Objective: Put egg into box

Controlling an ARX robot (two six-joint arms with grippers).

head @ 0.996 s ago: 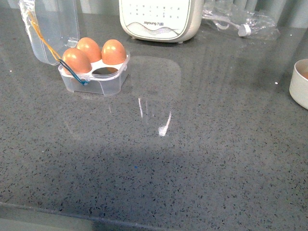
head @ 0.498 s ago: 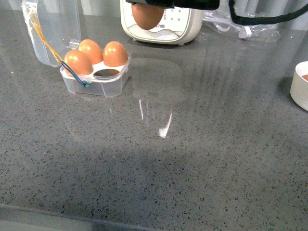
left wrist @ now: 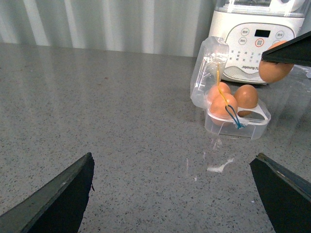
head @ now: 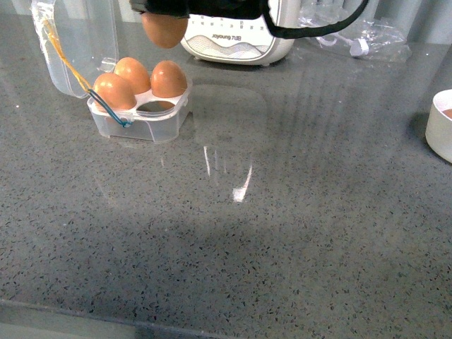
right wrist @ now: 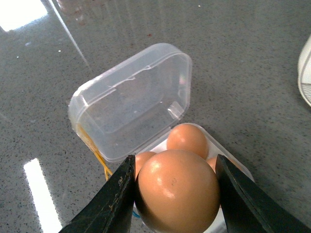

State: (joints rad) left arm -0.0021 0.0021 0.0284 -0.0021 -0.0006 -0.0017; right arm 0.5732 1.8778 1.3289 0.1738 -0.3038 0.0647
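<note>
- Left gripper (left wrist: 174, 158): fingers spread wide, nothing between them, low over the bare grey surface (head: 282, 233), well short of the box.
- Box (head: 139, 116): far left of the surface, clear lid (head: 78, 42) swung open and standing up at its left side; yellow and blue bands hang across the lid edge.
- Three other eggs (head: 131, 70) sit in the cups; the front-right cup (head: 158, 106) is empty.
- Egg (head: 164, 30): in the air just above the box, touching neither the box nor the eggs in it.
- Right gripper (right wrist: 177, 191): closed on the egg, one finger on each side, seen clearly in the right wrist view.
- White appliance (head: 236, 42): at the back, right of the box.
- Clear plastic bag (head: 353, 32): back right.
- Cream bowl (head: 439, 127): at the right edge, cut off.
</note>
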